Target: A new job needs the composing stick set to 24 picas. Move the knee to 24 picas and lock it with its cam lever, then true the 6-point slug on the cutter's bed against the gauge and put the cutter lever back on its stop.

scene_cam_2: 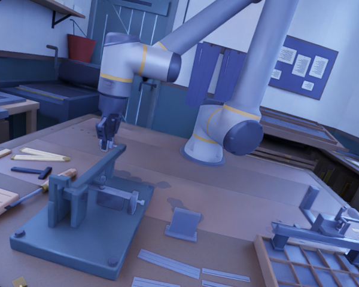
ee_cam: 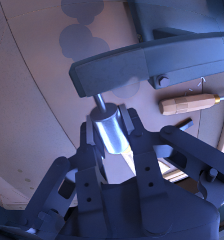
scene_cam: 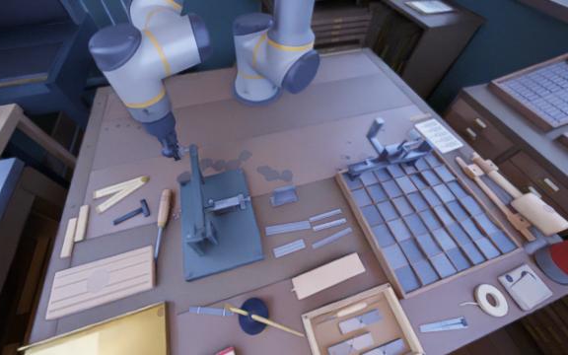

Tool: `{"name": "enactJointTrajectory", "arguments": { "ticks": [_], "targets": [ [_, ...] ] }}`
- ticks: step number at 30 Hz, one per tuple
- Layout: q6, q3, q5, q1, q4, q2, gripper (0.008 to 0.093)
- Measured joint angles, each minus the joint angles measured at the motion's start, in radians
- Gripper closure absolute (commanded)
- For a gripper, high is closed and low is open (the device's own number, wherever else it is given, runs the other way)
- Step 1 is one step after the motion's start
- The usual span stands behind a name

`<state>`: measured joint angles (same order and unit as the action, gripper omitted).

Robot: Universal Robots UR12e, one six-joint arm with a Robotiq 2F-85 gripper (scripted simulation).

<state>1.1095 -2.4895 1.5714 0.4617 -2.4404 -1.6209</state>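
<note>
The cutter lever's silver knob (ee_cam: 110, 131) sits in my gripper (ee_cam: 111, 124), which is closed around it at the lever's free end (scene_cam_2: 119, 148). The grey lever (scene_cam: 196, 177) slopes up from its pivot posts on the slug cutter (scene_cam: 217, 224), its raised end toward the robot base. Under the lever, the gauge (scene_cam_2: 116, 196) with its screw lies across the cutter's bed; I cannot make out the slug there. The composing stick (scene_cam: 387, 153) rests on the far edge of the type case (scene_cam: 424, 217), to the right, with one part standing upright.
A wooden-handled chisel (scene_cam: 161, 217) lies just left of the cutter, with a small hammer (scene_cam: 133, 212) and folding rules (scene_cam: 119, 190) beyond it. A small metal block (scene_cam: 283, 195) and several slugs (scene_cam: 308, 229) lie between cutter and type case.
</note>
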Motion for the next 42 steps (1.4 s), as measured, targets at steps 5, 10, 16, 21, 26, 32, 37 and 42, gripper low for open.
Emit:
{"name": "enactJointTrajectory", "arguments": {
  "ticks": [5,10,16,21,26,32,37,42],
  "targets": [
    [0.0,0.0,0.0,0.0,0.0,0.0,0.0934],
    [0.0,0.0,0.0,0.0,0.0,0.0,0.0934],
    [0.0,0.0,0.0,0.0,0.001,0.0,0.0934],
    [0.0,0.0,-0.001,0.0,0.001,0.0,0.0934],
    [0.0,0.0,-0.001,0.0,0.001,0.0,0.0934],
    [0.0,0.0,-0.001,0.0,0.001,0.0,0.0661],
    [0.0,0.0,-0.001,0.0,-0.001,0.001,0.0595],
    [0.0,-0.001,-0.001,0.0,-0.003,0.003,0.0534]
  ]
}}
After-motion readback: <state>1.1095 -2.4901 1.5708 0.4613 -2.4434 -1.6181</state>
